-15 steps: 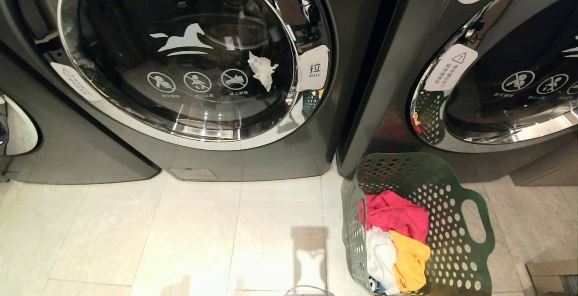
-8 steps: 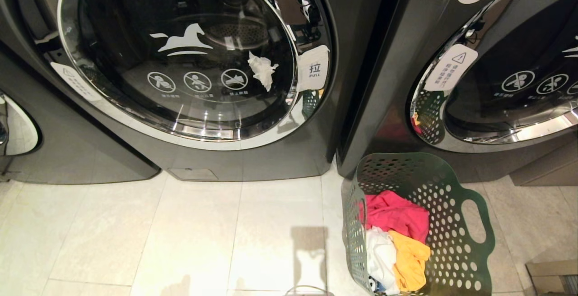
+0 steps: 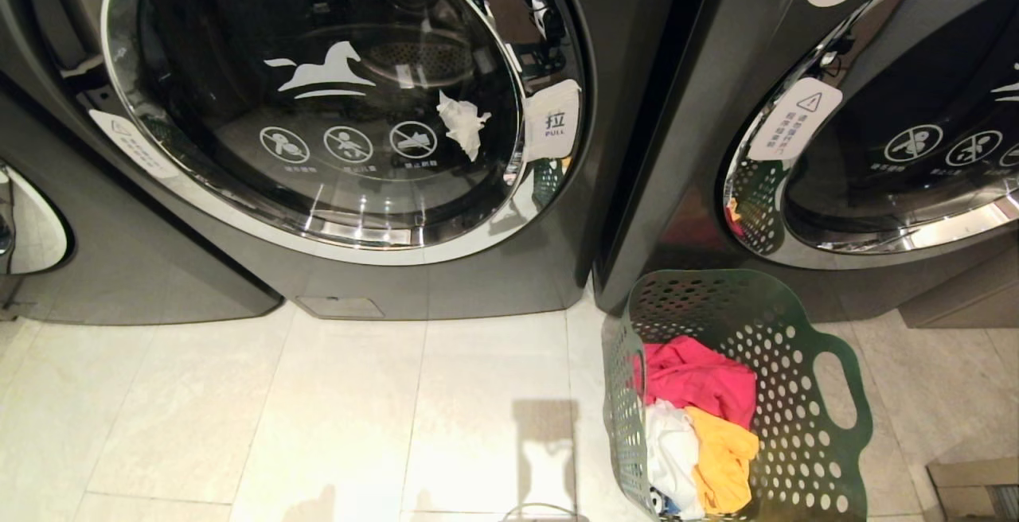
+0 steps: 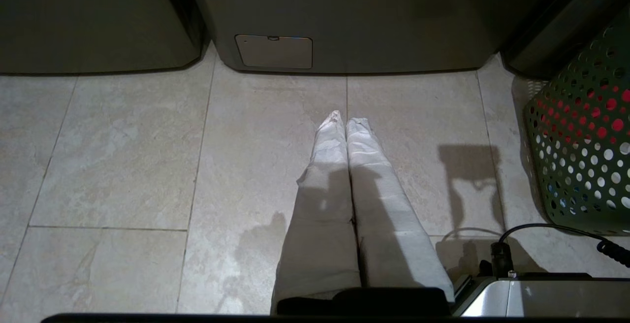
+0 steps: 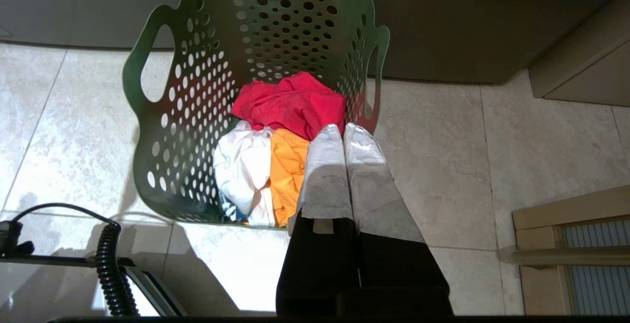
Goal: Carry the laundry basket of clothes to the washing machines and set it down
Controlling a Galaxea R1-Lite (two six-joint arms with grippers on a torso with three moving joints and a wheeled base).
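1. Step in hand: set-down, judged complete. Laundry basket point(image 3: 740, 395) upright on the floor tiles point(image 3: 318, 410), just before the washing machines point(image 3: 358, 148), at the seam between the left-hand unit and the right-hand unit.
2. Contents: clothes point(image 3: 700, 426) inside the basket, red-pink piece toward the machines, white and yellow-orange pieces on the side away from them.
3. Left tool point(image 4: 346, 122): fingers pressed together, nothing held, low over bare tile to the left of the basket, well apart from its wall, pointing toward the left-hand machine's base.
4. Right tool point(image 5: 343, 128): fingers together, nothing held, above the basket's right-hand edge near the cut-out handle point(image 5: 371, 81); contact with the rim not discernible, no grip on it.
5. Next move, as judged: none required on the basket; at most a straight retreat of both arms, kept clear of the flared rim to avoid tipping it.
6. Other items, placed from the basket: white tissue scrap point(image 3: 463, 124) on the outside of the glass door point(image 3: 318, 100) of the left-hand machine; small access flap point(image 4: 274, 51) at that machine's foot; black coiled cable point(image 5: 110, 264) and a pale metal edge of the robot's own body on the near side; wooden-framed fixture point(image 5: 576, 244) on the floor to the right.
7. Obstructions: nothing between basket and machines; cable close to the near rim, a possible snag.
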